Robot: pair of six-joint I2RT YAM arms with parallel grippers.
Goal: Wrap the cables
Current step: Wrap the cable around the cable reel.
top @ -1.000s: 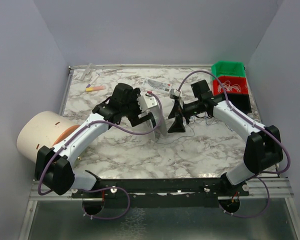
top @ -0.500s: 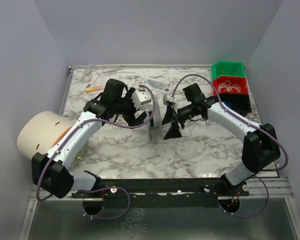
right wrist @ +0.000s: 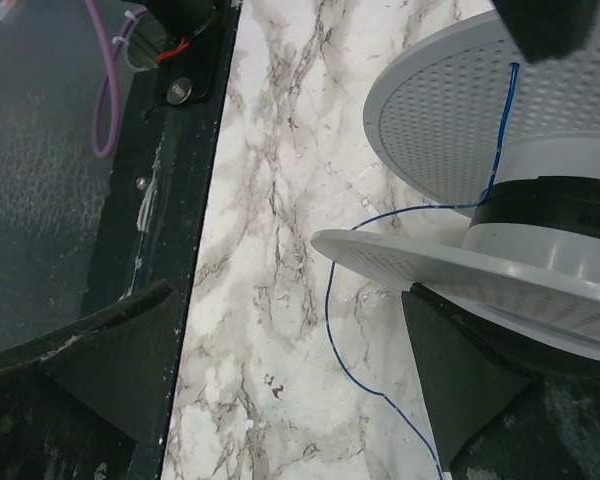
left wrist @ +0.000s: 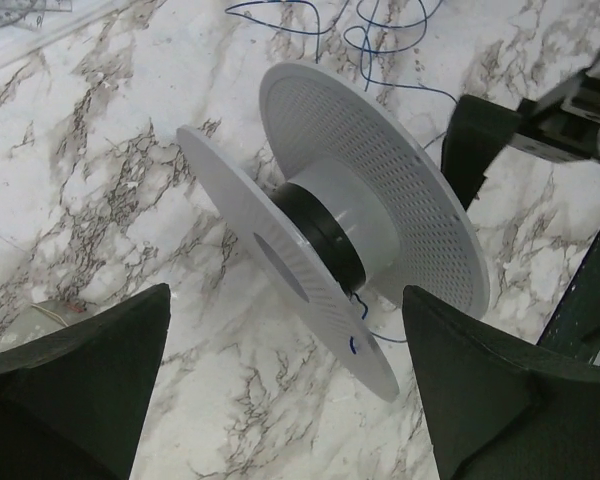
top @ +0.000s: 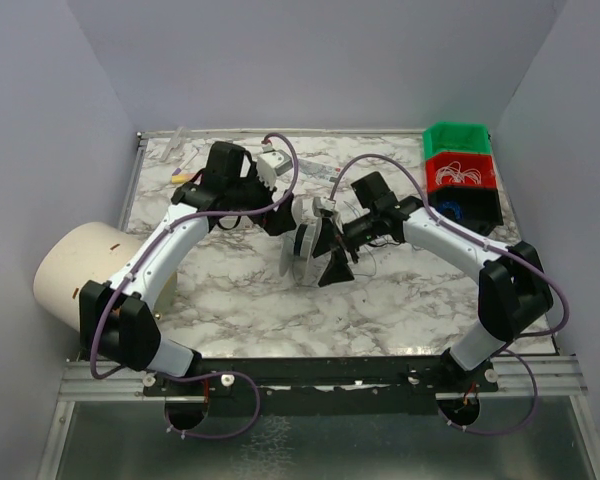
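Nothing legible anywhere right now. The white spool shows only rows of tiny perforations on its flanges, with no brand or number. Up and left of the spool in the left wrist view, a clear packet carries faint print, too small and cut off to read.

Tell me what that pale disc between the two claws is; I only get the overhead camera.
Observer: It's a spool: two white perforated flanges joined by a grey hub.
Visitor: Is any cable on it?
Observer: A dark band circles the hub, and the cable, a thin blue strand, trails out from between the flanges onto the table.
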